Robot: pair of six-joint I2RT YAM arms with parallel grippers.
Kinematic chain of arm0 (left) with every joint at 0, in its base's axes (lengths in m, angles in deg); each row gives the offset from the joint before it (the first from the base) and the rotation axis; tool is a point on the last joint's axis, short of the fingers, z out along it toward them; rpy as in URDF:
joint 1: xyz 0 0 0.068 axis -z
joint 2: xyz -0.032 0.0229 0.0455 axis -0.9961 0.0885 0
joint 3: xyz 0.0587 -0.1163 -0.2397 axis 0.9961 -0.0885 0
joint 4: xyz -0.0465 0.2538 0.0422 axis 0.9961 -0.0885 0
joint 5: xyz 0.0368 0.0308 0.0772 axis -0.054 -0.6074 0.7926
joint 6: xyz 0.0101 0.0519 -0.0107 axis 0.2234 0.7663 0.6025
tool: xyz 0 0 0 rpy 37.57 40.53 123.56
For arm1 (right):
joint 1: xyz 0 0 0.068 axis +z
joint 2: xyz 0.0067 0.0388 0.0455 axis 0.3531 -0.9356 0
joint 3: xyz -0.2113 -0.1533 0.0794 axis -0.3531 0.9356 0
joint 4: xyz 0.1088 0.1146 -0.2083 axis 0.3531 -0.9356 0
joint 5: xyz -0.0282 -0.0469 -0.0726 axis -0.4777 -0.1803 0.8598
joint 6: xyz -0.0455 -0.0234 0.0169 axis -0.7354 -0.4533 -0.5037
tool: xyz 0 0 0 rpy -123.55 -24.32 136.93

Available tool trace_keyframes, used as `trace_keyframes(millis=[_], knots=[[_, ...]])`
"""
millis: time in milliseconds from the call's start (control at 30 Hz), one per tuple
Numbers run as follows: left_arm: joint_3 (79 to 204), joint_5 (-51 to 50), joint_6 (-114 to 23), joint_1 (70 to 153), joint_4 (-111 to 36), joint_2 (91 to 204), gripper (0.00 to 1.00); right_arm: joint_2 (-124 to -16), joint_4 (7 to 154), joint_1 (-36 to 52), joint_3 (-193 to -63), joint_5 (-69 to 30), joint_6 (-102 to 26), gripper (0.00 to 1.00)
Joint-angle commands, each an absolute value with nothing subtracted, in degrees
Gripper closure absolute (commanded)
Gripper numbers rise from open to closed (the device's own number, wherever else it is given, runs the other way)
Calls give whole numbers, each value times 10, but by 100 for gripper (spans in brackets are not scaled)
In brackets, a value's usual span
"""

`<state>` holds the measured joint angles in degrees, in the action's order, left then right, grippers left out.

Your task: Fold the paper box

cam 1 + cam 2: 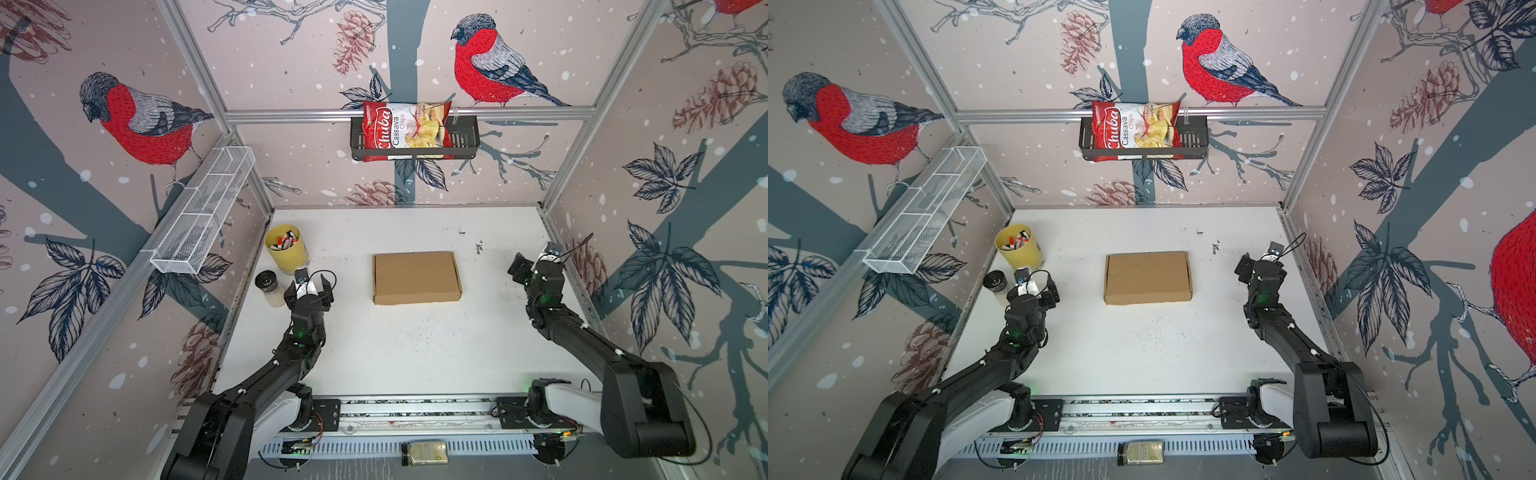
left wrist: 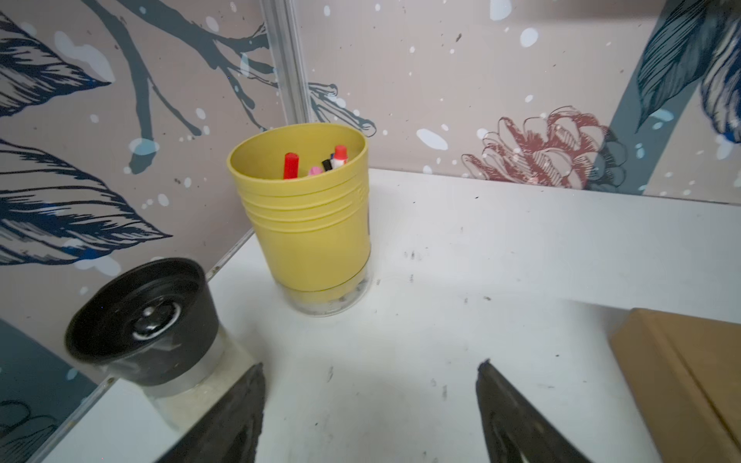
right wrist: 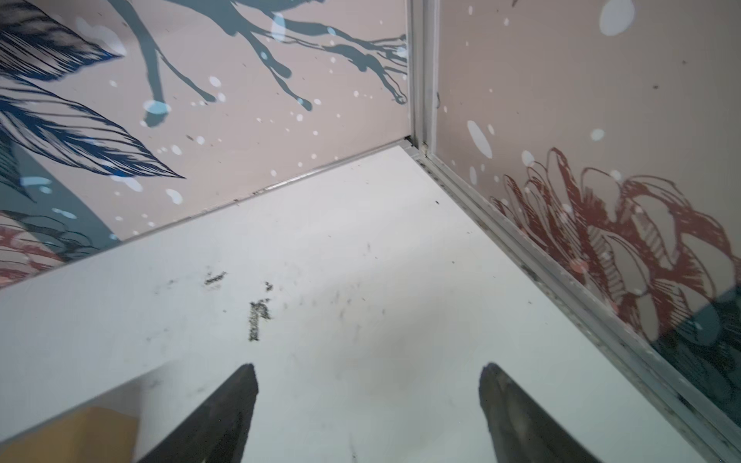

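Paper box (image 1: 417,277) well apart from fingers (image 2: 228,417)

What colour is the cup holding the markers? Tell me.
The cup is mustard yellow; clearest in the left wrist view.

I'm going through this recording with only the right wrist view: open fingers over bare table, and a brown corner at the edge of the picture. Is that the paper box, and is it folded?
Observer: Yes. In both top views the paper box lies flat mid-table as a shallow rectangular box that looks closed.
Operator: Is the other arm on it?
Observer: No. The left gripper is off to the box's left, jaws apart and holding nothing.
Operator: What is beside that gripper?
Observer: A black-lidded jar stands close by it, toward the left wall.
Operator: Anything else there?
Observer: A yellow cup holding markers, farther back than the jar.
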<state>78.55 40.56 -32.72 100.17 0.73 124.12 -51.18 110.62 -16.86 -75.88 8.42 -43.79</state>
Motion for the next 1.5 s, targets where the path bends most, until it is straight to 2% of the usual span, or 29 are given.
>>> trace_keyframes(millis=[0, 133, 267, 333, 400, 433, 467, 533, 700, 1467], knots=[[757, 409, -292, 990, 140, 1267, 17, -528, 1250, -178, -719, 82, -475, 13], [710, 339, -273, 957, 349, 1358, 15, -582, 1335, -200, -699, 26, -499, 13], [714, 318, -235, 951, 505, 1467, 12, -617, 1349, -213, -702, -31, -505, 11], [735, 318, -237, 949, 486, 1508, 11, -647, 1424, -210, -669, -49, -515, 8], [732, 311, -231, 949, 539, 1553, 11, -678, 1488, -198, -648, -27, -522, 6], [734, 314, -234, 949, 553, 1573, 10, -692, 1515, -195, -644, -19, -526, 0], [737, 332, -228, 950, 575, 1590, 8, -695, 1522, -194, -643, -16, -526, 0], [750, 345, -243, 951, 517, 1570, 4, -683, 1471, -196, -659, -14, -518, 1], [804, 370, -277, 934, 405, 1560, 2, -686, 1487, -196, -654, -13, -519, 0], [808, 363, -282, 927, 396, 1559, 2, -685, 1481, -196, -655, -14, -518, 1]])
